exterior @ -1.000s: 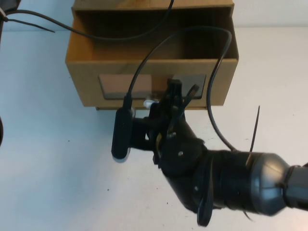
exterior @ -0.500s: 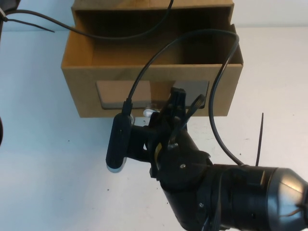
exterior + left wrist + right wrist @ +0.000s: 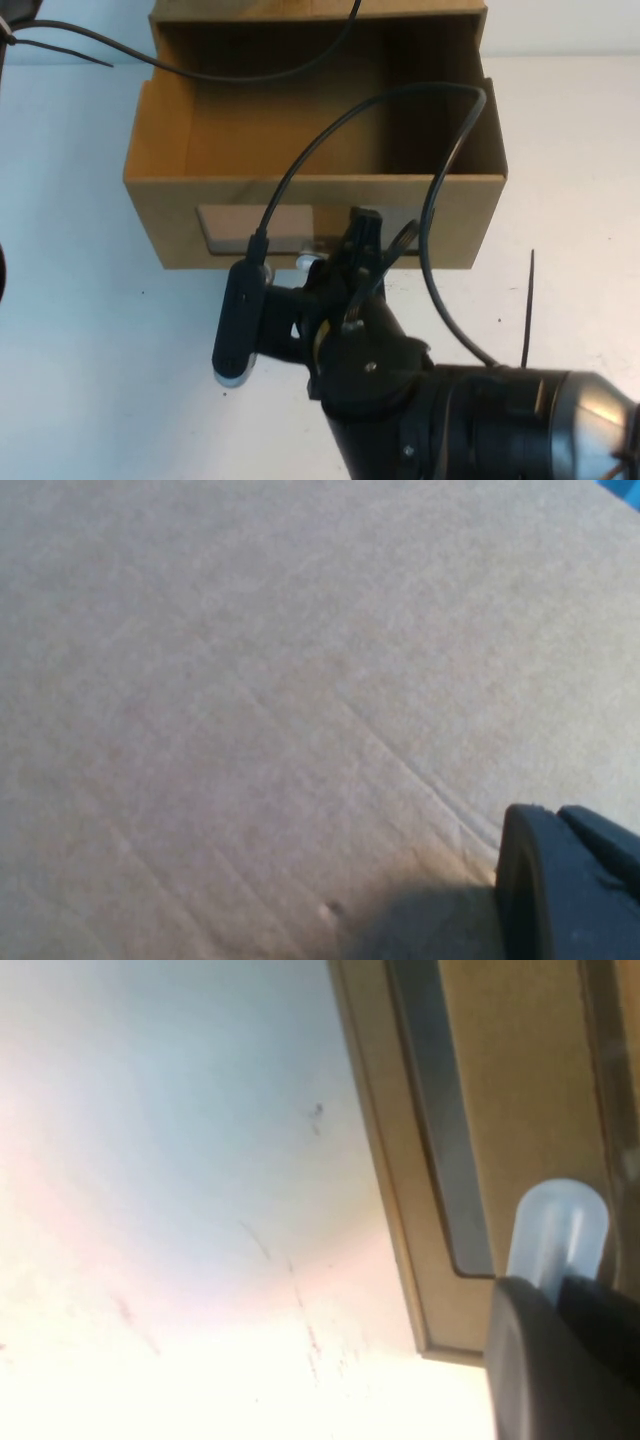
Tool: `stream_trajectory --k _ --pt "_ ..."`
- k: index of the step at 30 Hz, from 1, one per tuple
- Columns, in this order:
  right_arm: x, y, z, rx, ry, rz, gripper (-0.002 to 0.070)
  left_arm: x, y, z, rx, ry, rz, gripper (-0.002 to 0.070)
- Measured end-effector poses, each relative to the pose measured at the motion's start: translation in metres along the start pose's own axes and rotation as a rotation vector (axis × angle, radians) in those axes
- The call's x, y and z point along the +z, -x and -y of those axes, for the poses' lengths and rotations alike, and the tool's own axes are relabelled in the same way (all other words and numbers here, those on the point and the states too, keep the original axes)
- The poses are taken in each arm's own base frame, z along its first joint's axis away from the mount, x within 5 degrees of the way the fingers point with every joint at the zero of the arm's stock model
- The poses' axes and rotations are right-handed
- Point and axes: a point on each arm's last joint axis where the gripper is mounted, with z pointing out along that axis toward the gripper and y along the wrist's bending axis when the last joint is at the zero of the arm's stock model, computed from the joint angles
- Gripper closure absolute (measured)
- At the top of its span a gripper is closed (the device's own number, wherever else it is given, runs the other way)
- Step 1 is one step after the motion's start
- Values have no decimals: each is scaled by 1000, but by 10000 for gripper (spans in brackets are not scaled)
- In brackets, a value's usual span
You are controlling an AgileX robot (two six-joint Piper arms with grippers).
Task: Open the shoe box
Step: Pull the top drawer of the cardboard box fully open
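The cardboard shoe box (image 3: pixel 170 215) sits at the far side of the white table (image 3: pixel 80 350), square to the robot. It is the drawer kind. Its outer sleeve (image 3: pixel 320 10) stays at the back edge of the high view, and the inner tray (image 3: pixel 160 130) stands well out of it toward the robot, open to the top. I see nothing inside.

The right gripper (image 3: pixel 362 235) is at the tray's front wall, just right of middle and beside a glossy rectangular panel (image 3: pixel 235 228) set into that wall. Its jaws are together, and they appear to be pinched on a small translucent pull (image 3: pixel 557 1225) that sticks out from the front wall. That looks like the only place to take hold for sliding the tray out. The arm reaches in low and nearly level, which suits a straight pull along the table rather than a lift.

The left gripper (image 3: pixel 570 880) is out of sight from above. Its own camera shows it right against a flat stretch of cardboard — most likely resting on the sleeve to keep it from sliding along with the tray. Whether it is open or shut I cannot tell.

A black cable (image 3: pixel 440 200) from the right arm loops over the tray's near right corner — worth watching, as it could snag the wall. I judge the box largely open, with little travel left.
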Motion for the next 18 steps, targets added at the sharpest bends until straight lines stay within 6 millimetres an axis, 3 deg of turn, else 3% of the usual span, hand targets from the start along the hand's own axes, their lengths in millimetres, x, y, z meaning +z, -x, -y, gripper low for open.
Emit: stream_trajectory --k 18 --pt "-10 2 -11 -3 37 -30 666 0 0 0 0 -1 -1 680"
